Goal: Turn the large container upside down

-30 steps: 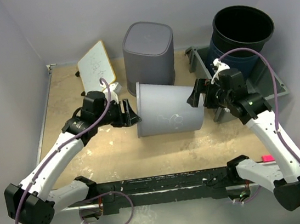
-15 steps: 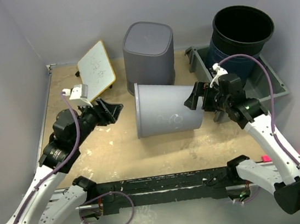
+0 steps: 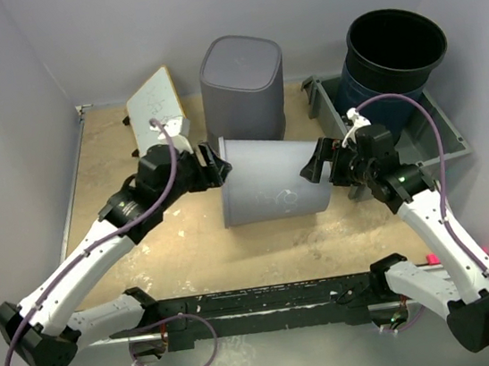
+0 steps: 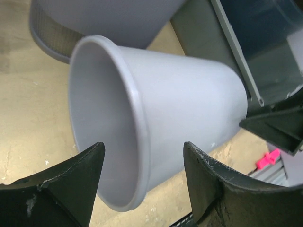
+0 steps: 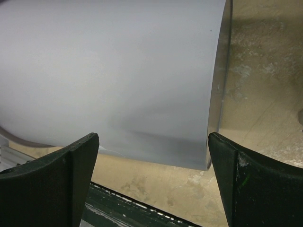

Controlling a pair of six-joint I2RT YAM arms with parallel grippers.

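Pale grey plastic bucket [image 3: 272, 184] on its side, mouth leftward; left gripper [image 3: 214, 171] spread astride its rim, right gripper [image 3: 319, 166] spread wide at its base.

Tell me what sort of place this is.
Probably a robot lab test cell, not a home: plain walls box in a scuffed table, a left arm and right arm are bolted at its near edge, and the tipped gray bucket and dark gray bin look like practice props.
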